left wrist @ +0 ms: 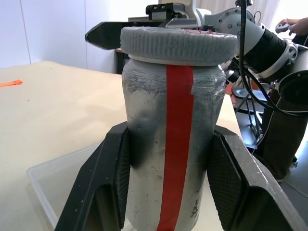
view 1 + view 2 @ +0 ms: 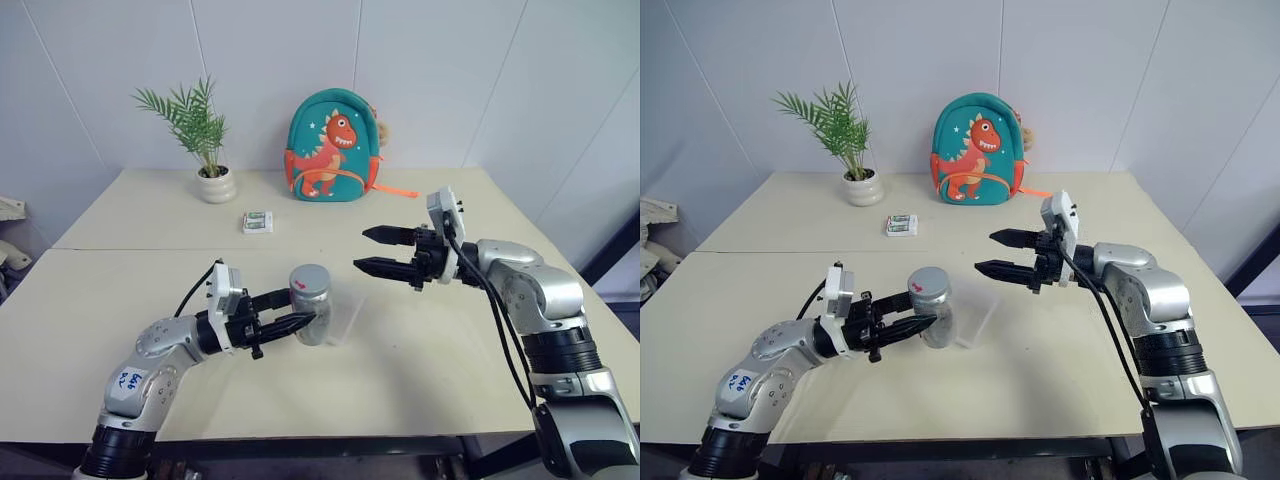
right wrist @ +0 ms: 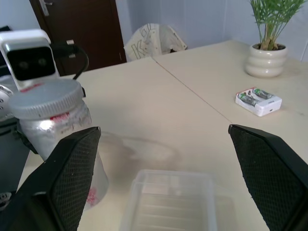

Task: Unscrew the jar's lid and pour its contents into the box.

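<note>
Left tool (image 2: 285, 312), lower centre-left of the head view, is clamped on the jar (image 2: 311, 304), one black finger on each side of the silvery body; the wrist view shows the red stripe running down the jar's side between the fingers (image 1: 108, 185). Jar upright, held just above the counter (image 2: 150, 300). The lid (image 2: 309, 277) sits on the jar's mouth, grey and ribbed at its edge. Right tool (image 2: 375, 251), right of centre, points toward the left of the frame with both fingers spread wide and nothing between them; it is apart from the lid, to its right and a little higher. The box (image 3: 168, 202), clear plastic, lies on the counter just right of the jar, near frame centre. Contents not visible through the metal wall. Upper part of the frame: potted plant (image 2: 205, 140), small packet (image 2: 257, 221), dinosaur backpack (image 2: 333, 146).
</note>
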